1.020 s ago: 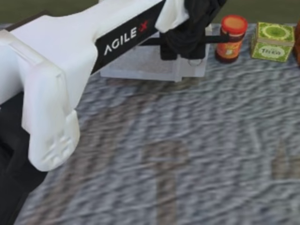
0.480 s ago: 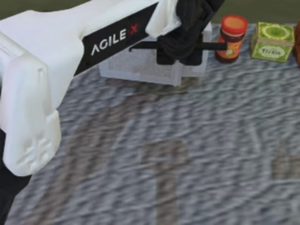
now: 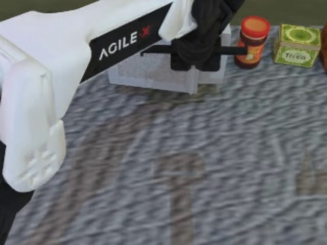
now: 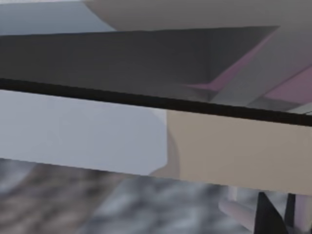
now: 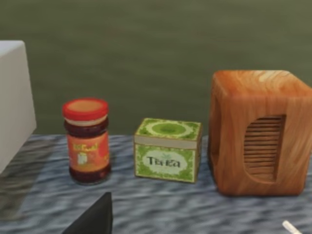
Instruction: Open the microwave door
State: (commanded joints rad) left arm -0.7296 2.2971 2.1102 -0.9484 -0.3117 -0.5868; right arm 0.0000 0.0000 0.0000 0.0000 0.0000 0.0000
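The microwave door faces the bench's front at the far edge. My arm reads "AGILE X"; the green box reads "Tea". My left pincer sits at the door; its opening I cannot tell.

the white-grey microwave is seen at the table's far edge, its speckled-mesh microwave door swung outward.
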